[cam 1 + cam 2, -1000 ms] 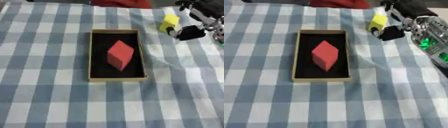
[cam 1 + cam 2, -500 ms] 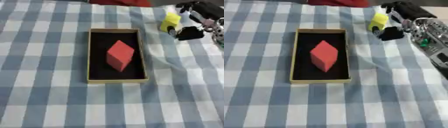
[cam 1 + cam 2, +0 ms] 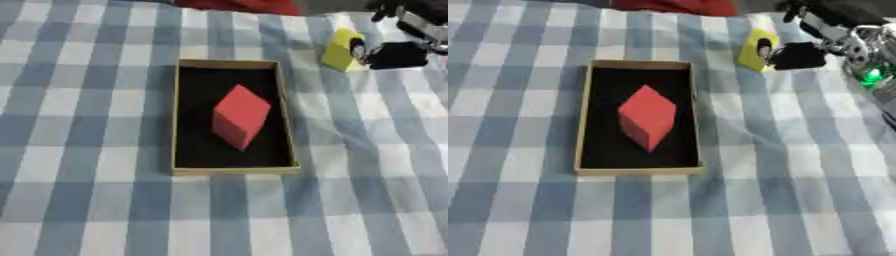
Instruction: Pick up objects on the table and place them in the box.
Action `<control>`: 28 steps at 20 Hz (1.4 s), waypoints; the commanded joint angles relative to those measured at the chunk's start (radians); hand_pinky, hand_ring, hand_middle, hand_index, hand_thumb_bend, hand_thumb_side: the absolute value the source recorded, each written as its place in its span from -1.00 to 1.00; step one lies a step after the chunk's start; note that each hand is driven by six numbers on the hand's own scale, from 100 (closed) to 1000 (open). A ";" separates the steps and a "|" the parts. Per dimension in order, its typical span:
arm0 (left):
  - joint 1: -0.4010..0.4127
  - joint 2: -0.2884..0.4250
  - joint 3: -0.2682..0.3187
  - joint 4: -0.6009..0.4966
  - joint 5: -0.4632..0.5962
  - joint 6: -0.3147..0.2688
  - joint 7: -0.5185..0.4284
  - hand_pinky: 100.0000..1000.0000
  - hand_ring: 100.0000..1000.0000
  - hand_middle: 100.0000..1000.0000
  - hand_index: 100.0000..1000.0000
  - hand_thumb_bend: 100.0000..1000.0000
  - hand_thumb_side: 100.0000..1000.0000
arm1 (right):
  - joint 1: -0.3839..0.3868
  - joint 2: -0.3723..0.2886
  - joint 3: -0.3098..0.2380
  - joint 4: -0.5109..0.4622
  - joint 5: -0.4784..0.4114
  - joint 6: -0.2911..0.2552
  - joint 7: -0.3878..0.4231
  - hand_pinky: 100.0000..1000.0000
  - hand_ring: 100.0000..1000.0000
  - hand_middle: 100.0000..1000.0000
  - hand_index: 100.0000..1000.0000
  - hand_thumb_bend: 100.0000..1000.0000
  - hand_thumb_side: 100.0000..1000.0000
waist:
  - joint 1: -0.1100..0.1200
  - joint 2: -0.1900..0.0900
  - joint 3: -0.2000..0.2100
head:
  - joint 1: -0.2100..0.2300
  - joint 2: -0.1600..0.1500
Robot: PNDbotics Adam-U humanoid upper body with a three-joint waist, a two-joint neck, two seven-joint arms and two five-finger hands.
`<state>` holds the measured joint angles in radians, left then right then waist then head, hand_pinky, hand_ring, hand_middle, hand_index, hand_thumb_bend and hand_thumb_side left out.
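Box (image 3: 179, 120) holds red block (image 3: 238, 116); checked cloth over bench (image 3: 79, 200). R hand (image 3: 802, 54) fingers touch yellow block (image 3: 755, 49); grip unclear.

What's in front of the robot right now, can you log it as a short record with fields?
surface: blue and white checked cloth
box: shallow, tan rim, black inside
in box: red block, sitting flat, turned at an angle
outside box: yellow block, on the cloth beyond the box's far right corner
right hand: at the yellow block, a fingertip on its side
left hand: not in view
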<state>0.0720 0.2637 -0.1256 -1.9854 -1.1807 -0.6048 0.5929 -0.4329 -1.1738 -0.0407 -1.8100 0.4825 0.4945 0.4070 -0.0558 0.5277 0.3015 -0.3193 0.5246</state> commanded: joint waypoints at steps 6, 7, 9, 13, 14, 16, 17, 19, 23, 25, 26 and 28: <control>-0.007 0.000 -0.006 -0.015 -0.029 -0.034 0.050 0.23 0.29 0.05 -0.30 -1.00 -0.74 | -0.007 -0.046 -0.028 0.008 -0.017 -0.015 -0.002 0.81 0.86 0.63 1.00 -0.85 0.20 | -0.002 -0.002 0.004 | -0.011 -0.032; -0.008 -0.001 -0.007 -0.015 -0.032 -0.034 0.050 0.23 0.29 0.05 -0.30 -1.00 -0.74 | -0.006 -0.046 -0.028 0.008 -0.016 -0.016 -0.002 0.81 0.86 0.63 1.00 -0.84 0.21 | -0.003 0.001 0.004 | -0.012 -0.035; -0.010 -0.003 -0.008 -0.015 -0.038 -0.033 0.052 0.23 0.29 0.05 -0.30 -1.00 -0.74 | -0.005 -0.046 -0.032 0.011 -0.016 -0.016 -0.004 0.81 0.86 0.63 1.00 -0.85 0.22 | -0.003 0.008 0.006 | -0.015 -0.038; -0.010 -0.012 -0.009 -0.015 -0.050 -0.028 0.054 0.23 0.30 0.05 -0.30 -1.00 -0.72 | -0.003 -0.047 -0.042 0.019 -0.022 -0.012 -0.019 0.81 0.86 0.63 1.00 -0.87 0.22 | -0.004 0.019 0.008 | -0.022 -0.046; -0.009 -0.015 -0.010 -0.015 -0.053 -0.027 0.054 0.23 0.30 0.05 -0.30 -1.00 -0.74 | -0.003 -0.047 -0.043 0.020 -0.025 -0.011 -0.023 0.81 0.86 0.63 1.00 -0.88 0.23 | -0.004 0.021 0.009 | -0.023 -0.048; -0.010 -0.019 -0.011 -0.015 -0.058 -0.025 0.054 0.23 0.30 0.05 -0.30 -1.00 -0.73 | -0.001 -0.046 -0.044 0.024 -0.028 -0.009 -0.029 0.81 0.86 0.62 1.00 -0.89 0.24 | -0.003 0.025 0.011 | -0.026 -0.052; -0.010 -0.020 -0.012 -0.015 -0.060 -0.024 0.055 0.23 0.30 0.05 -0.30 -1.00 -0.73 | 0.000 -0.046 -0.043 0.026 -0.030 -0.008 -0.032 0.81 0.86 0.63 1.00 -0.90 0.26 | -0.001 0.027 0.012 | -0.029 -0.054; -0.009 -0.022 -0.013 -0.015 -0.065 -0.023 0.059 0.23 0.30 0.05 -0.30 -1.00 -0.73 | 0.002 -0.045 -0.041 0.029 -0.033 -0.008 -0.033 0.81 0.86 0.63 1.00 -0.91 0.28 | 0.001 0.030 0.013 | -0.033 -0.057; -0.009 -0.026 -0.015 -0.015 -0.075 -0.022 0.061 0.23 0.30 0.05 -0.30 -1.00 -0.72 | 0.003 -0.042 -0.036 0.035 -0.033 -0.007 -0.029 0.81 0.86 0.63 1.00 -0.91 0.29 | 0.003 0.037 0.016 | -0.037 -0.060; -0.009 -0.027 -0.016 -0.015 -0.079 -0.021 0.063 0.23 0.30 0.05 -0.30 -1.00 -0.72 | 0.003 -0.039 -0.036 0.042 -0.033 -0.009 -0.029 0.81 0.86 0.62 1.00 -0.92 0.31 | 0.004 0.039 0.016 | -0.039 -0.063; -0.009 -0.028 -0.017 -0.015 -0.080 -0.020 0.064 0.23 0.30 0.05 -0.30 -1.00 -0.72 | 0.003 -0.037 -0.035 0.046 -0.035 -0.011 -0.028 0.81 0.86 0.62 1.00 -0.93 0.31 | 0.004 0.040 0.016 | -0.040 -0.064; -0.009 -0.030 -0.018 -0.015 -0.084 -0.020 0.063 0.23 0.30 0.05 -0.30 -1.00 -0.72 | 0.002 -0.034 -0.033 0.053 -0.040 -0.016 -0.026 0.80 0.85 0.62 1.00 -0.94 0.34 | 0.006 0.042 0.017 | -0.040 -0.065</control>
<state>0.0583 0.2288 -0.1351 -2.0041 -1.2478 -0.5850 0.6133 -0.4300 -1.1770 -0.0720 -1.7636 0.4531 0.4832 0.3777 -0.0506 0.5854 0.3192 -0.3555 0.4733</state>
